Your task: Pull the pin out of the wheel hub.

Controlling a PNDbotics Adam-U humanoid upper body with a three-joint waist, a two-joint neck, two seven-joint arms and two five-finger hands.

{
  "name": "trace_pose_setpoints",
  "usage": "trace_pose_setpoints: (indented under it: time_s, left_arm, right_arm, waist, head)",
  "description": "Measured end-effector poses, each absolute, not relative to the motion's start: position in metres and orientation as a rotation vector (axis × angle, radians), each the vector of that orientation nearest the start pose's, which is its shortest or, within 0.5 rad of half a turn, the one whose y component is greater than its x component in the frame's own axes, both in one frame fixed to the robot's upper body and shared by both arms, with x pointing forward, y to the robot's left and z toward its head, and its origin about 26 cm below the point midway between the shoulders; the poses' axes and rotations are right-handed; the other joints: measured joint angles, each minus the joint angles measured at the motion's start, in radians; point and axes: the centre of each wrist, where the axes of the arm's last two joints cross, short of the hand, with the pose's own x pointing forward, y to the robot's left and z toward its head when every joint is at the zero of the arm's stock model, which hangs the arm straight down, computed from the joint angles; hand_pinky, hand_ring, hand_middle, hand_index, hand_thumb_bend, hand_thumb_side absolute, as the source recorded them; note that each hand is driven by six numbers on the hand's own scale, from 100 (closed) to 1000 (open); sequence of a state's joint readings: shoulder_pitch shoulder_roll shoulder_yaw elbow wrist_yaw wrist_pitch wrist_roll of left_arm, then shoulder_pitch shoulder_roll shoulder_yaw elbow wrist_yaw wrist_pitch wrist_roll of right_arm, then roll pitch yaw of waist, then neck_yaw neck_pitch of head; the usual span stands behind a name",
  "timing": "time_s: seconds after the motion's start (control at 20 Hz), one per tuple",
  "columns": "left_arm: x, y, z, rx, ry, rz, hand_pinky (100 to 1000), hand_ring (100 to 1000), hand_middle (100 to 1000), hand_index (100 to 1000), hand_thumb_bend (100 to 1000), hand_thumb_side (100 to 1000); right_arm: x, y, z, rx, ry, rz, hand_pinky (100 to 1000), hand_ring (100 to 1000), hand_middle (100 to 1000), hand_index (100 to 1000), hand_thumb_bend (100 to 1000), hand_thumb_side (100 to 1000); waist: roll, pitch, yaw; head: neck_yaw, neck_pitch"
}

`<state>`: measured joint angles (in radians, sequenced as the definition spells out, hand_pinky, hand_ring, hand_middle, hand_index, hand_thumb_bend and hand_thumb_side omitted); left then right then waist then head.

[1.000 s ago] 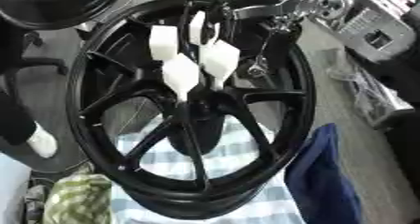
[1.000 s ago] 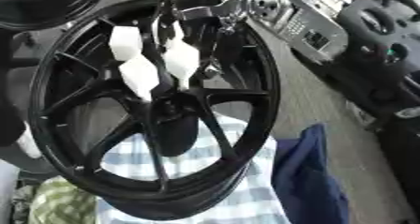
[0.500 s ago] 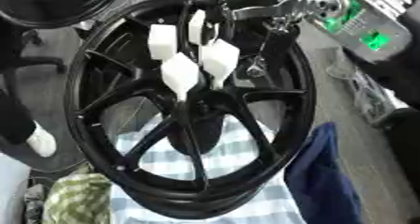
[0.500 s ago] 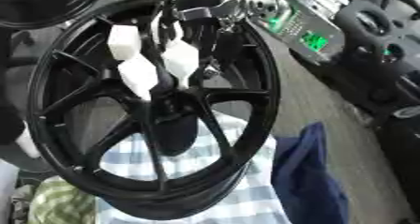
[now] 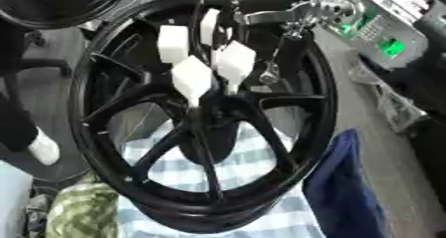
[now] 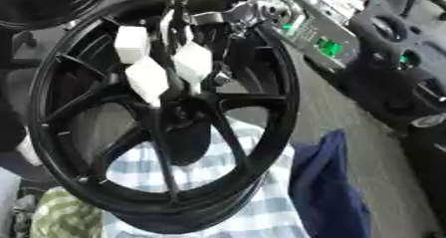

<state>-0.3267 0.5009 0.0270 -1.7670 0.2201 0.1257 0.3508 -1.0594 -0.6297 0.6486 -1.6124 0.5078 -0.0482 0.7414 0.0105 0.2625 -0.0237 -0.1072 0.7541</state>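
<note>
Right hand (image 5: 205, 62), metallic fingers curled downward, arm from above.

A: Both views are taken from the head, angled steeply down and held close, with the black wheel (image 5: 205, 117) filling most of each frame.

B: Nearly the same scene is shared; in the right eye view the wheel is shifted leftward, and more of the green-lit device (image 6: 327, 38) is shown.

A blue-and-white checked cloth (image 5: 218, 167) covers the surface and shows between the spokes of the black wheel (image 5: 322, 107) that rests on it. Near the wheel's lower right lies a dark blue cloth (image 5: 344, 192); at lower left, a green patterned bundle (image 5: 78, 212).
</note>
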Motion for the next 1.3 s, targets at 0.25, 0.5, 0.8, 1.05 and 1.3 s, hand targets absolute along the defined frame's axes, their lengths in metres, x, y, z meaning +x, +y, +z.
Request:
trace_pose_setpoints:
  time_s: [0.25, 0.5, 0.8, 1.05, 1.3]
  left_arm:
    - [0.3315, 0.3155, 0.1816, 0.384, -1.99, 0.032, 868, 776, 823, 795, 1000, 554]
    - [0.3316, 0.3154, 0.1816, 0.384, -1.99, 0.032, 868, 776, 824, 794, 1000, 553]
    - [0.3315, 0.3154, 0.1816, 0.384, -1.99, 0.032, 869, 776, 825, 793, 1000, 552]
    - [0.3316, 0.3153, 0.1815, 0.384, -1.989, 0.03, 869, 776, 826, 793, 1000, 552]
    - [0.3316, 0.3153, 0.1815, 0.389, -1.99, 0.028, 870, 776, 826, 792, 1000, 552]
  right_arm:
    - [0.3737, -0.1406, 0.293, 0.815, 1.918, -2.866, 779, 669, 700, 780, 433, 100]
    - [0.375, -0.1408, 0.2916, 0.814, 1.917, -2.869, 779, 667, 696, 776, 430, 100]
    - [0.376, -0.141, 0.2904, 0.809, 1.926, -2.873, 772, 640, 667, 753, 423, 100]
    - [0.376, -0.141, 0.2904, 0.796, 1.976, -2.864, 768, 613, 632, 723, 375, 100]
    - [0.376, -0.141, 0.2902, 0.789, 2.015, -2.854, 760, 587, 605, 692, 340, 100]
  waist:
    - [0.001, 0.003, 0.001]
    - [0.002, 0.005, 0.002]
    - [0.004, 0.005, 0.002]
    - [0.004, 0.006, 0.001]
    - [0.004, 0.008, 0.001]
  head:
    - [-0.001, -0.001]
    - [-0.001, -0.001]
    - [-0.002, -0.001]
    - [-0.004, -0.001]
    - [-0.004, -0.001]
